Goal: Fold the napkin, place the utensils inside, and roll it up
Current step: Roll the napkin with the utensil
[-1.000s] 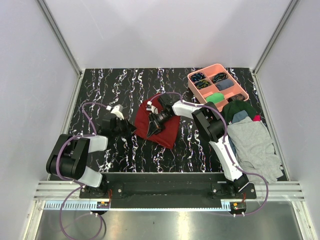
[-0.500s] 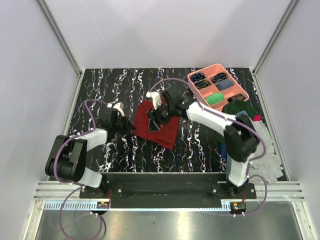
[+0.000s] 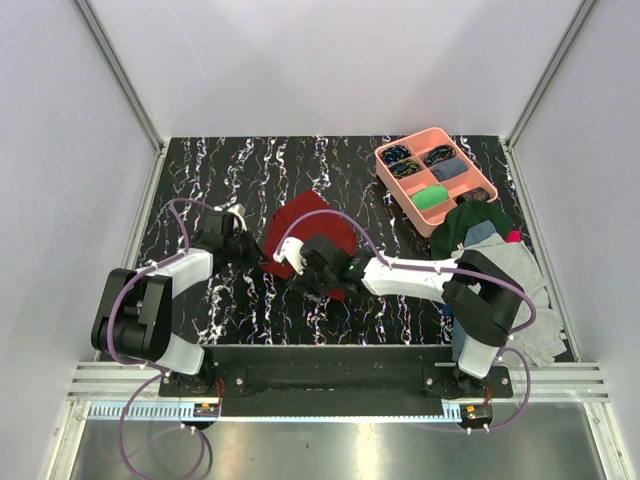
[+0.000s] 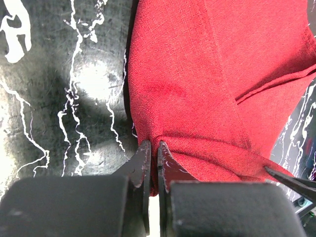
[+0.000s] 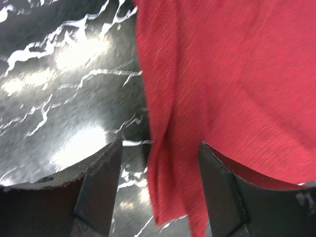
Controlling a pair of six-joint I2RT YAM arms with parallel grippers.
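The dark red napkin (image 3: 300,225) lies partly folded and rumpled on the black marbled table (image 3: 200,180), left of centre. My left gripper (image 3: 243,245) is shut on the napkin's left edge (image 4: 197,84), pinching a fold of cloth between its fingertips (image 4: 143,153). My right gripper (image 3: 305,272) is open over the napkin's near corner, its fingers (image 5: 103,173) either side of a hanging flap of the napkin (image 5: 197,98). No utensils show in any view.
A pink compartment tray (image 3: 434,177) with small items stands at the back right. A pile of grey, green and blue clothes (image 3: 505,280) lies at the right edge. Aluminium frame rails and white walls enclose the table.
My right gripper has swung from the napkin's far side to its near corner and has let go of the cloth. The napkin has shifted and changed shape. My left gripper has stayed at the napkin's left edge.
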